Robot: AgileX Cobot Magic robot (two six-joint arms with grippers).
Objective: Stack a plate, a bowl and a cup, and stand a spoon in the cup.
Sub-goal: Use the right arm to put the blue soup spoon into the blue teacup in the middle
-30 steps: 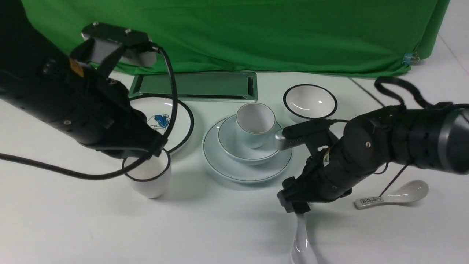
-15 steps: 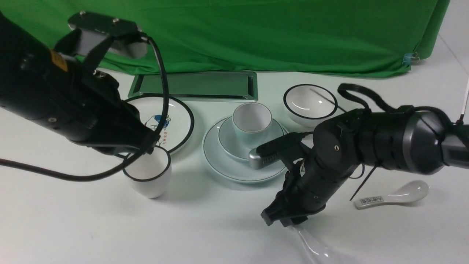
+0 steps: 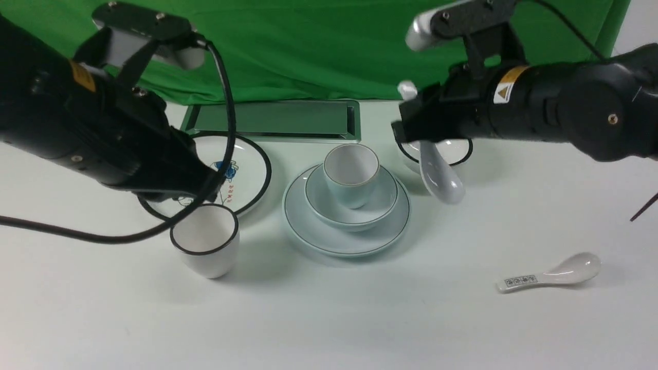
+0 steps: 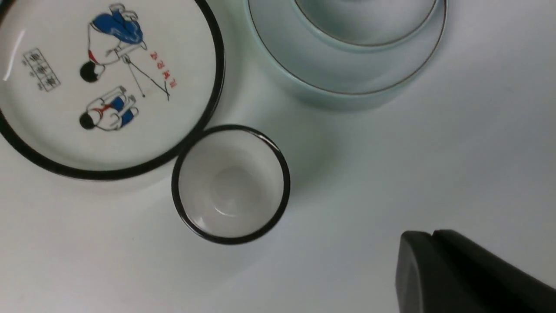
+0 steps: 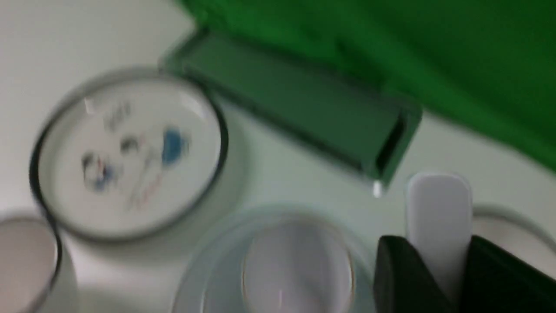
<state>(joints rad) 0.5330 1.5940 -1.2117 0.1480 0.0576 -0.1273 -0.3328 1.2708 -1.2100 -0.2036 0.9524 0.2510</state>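
The pale blue cup [image 3: 352, 172] stands in the wide pale bowl [image 3: 380, 205], which sits on the pale plate [image 3: 308, 226] at the table's middle. My right gripper [image 3: 419, 136] is shut on the handle of the plain white spoon [image 3: 437, 174]. The spoon hangs scoop-down in the air just right of the cup. In the right wrist view the handle [image 5: 438, 208] sticks out between the fingers [image 5: 399, 274], with the cup [image 5: 297, 269] blurred beside it. My left gripper [image 4: 431, 237] is shut and empty, above the table near the black-rimmed cup.
A black-rimmed cup [image 3: 205, 246] and a cartoon plate [image 3: 252, 169] lie left of the stack. A black-rimmed bowl [image 3: 460, 149] sits behind the hanging spoon. A patterned spoon [image 3: 550, 275] lies at the right front. A recessed green panel [image 3: 272, 121] and green cloth are at the back.
My right gripper has lifted the plain spoon from the table's front edge and swung up and back to beside the cup. The left arm has drawn back slightly.
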